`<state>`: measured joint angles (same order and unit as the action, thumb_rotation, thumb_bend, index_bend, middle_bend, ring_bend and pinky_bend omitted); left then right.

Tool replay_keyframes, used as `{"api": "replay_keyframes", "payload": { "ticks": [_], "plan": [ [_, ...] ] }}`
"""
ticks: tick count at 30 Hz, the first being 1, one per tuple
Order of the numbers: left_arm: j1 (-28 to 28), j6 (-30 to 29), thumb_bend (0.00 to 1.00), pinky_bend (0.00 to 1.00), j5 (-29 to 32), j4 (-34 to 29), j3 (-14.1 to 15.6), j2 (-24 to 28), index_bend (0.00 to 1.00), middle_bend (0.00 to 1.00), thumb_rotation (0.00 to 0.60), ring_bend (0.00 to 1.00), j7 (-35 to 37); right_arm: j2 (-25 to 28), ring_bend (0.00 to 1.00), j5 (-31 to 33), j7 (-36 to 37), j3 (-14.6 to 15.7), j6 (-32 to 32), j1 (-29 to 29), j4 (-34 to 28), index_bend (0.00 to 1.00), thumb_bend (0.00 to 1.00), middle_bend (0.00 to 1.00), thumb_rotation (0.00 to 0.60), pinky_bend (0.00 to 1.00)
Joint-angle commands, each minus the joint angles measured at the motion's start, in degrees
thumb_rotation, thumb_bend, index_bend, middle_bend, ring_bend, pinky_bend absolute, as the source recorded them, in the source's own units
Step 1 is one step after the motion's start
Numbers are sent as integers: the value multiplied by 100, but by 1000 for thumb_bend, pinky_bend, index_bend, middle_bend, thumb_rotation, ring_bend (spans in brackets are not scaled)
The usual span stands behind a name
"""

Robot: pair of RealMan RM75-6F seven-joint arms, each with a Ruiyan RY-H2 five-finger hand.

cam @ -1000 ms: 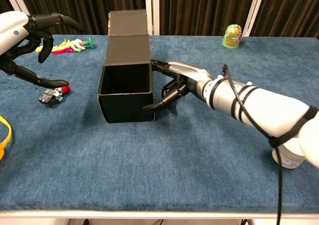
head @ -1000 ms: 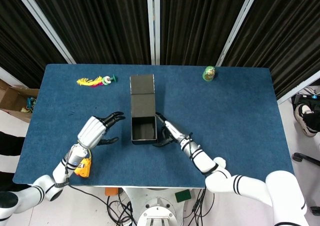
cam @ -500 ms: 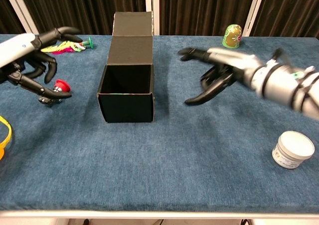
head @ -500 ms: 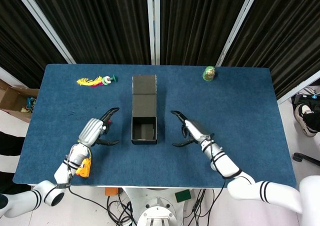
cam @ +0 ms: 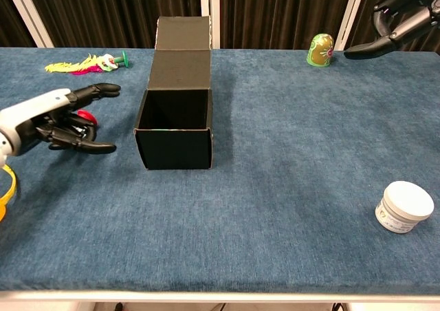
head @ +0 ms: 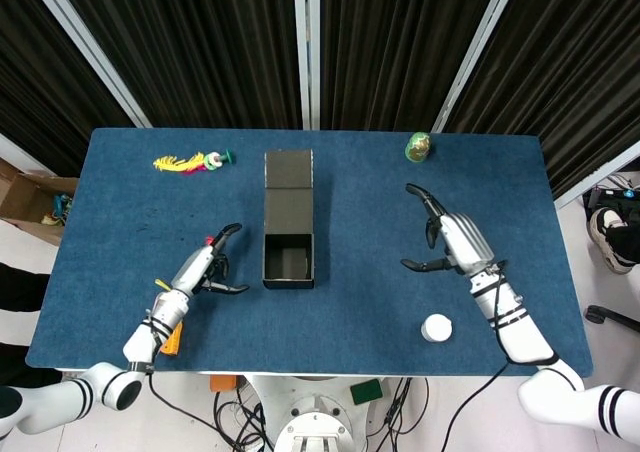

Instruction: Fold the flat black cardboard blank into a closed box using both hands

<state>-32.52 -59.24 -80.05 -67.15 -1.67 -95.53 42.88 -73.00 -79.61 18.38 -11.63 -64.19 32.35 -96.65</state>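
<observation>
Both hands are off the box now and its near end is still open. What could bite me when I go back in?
The box stands free, so a one-sided push from either hand may slide or rack it. The left hand hovers by a small red toy and could drag it along. The right hand could clip the white jar on its return.

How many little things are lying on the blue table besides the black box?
5 that I can see: a feathered toy at the far left, a green egg-shaped figure at the far right, a white jar near the front right, a small red item by the left hand, and a yellow-orange item under the left forearm; others may be hidden.
</observation>
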Motion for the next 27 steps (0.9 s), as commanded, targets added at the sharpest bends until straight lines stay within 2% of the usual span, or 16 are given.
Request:
{"api": "replay_keyframes", "payload": {
  "ticks": [1, 10, 17, 25, 27],
  "plan": [
    [-52, 106, 60, 964, -54, 78, -30, -106, 0, 0, 524, 657, 100, -23, 688, -28, 90, 13, -14, -26, 59, 0, 0, 126, 600, 628],
    [-243, 354, 60, 965, -149, 394, -213, -463, 0, 0, 526, 657, 507, -118, 687, -27, 251, 54, -79, -109, 200, 0, 0, 128, 600, 628],
    [-383, 442, 59, 965, -315, 567, -245, -624, 0, 0, 527, 657, 802, -134, 687, 1, 361, 88, -132, -205, 273, 0, 0, 132, 600, 628],
    [-485, 476, 59, 965, -435, 811, -243, -805, 0, 4, 577, 657, 994, -213, 688, 78, 514, 144, -75, -281, 376, 0, 0, 139, 600, 628],
    [-504, 467, 58, 965, -398, 913, -304, -911, 18, 43, 588, 658, 1062, -256, 688, 167, 534, 158, 5, -284, 393, 0, 0, 142, 600, 628]
  ]
}}
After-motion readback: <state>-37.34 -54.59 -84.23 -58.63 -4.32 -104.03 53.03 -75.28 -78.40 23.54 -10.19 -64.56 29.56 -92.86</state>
